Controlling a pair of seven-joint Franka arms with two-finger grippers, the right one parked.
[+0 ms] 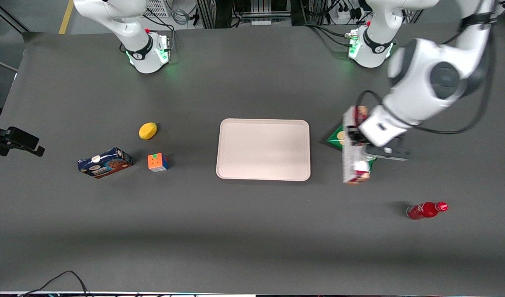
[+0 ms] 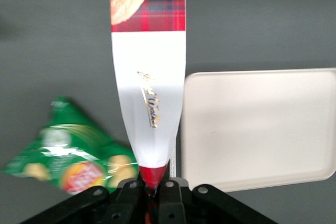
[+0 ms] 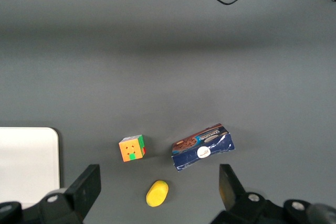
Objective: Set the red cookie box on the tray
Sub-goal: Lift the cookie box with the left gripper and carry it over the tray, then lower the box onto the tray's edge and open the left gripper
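Seen from the front, hung the gripper (image 1: 356, 142) above the table (image 1: 252, 231) toward the working arm's end, just beside the tray (image 1: 263, 149), with the red cookie box (image 1: 354, 145) clamped in it and held off the surface. Showed only in the left wrist view how the fingers (image 2: 169, 196) pinched the box (image 2: 149, 77) around its middle, pressed tight on the plaid cardboard, the white label panel stretching away from the gripper (image 2: 152, 195). Lay underneath the lifted box a green snack bag (image 2: 68, 153), half covered in the front view (image 1: 338, 137), plain in the wrist one. Sat the tray's (image 2: 262, 129) rounded rim right alongside the box, apart from it, its whole flat surface bare and open. Stood well clear a red bottle (image 1: 426, 210), lying nearer the front camera. Caught only by the right wrist view and the front one, toward the parked arm's end: a blue cookie box (image 3: 202, 147), a puzzle cube (image 3: 132, 148) and a yellow lemon-like thing (image 3: 157, 192), all well apart from the tray's edge (image 3: 29, 161), with wide grey table between.
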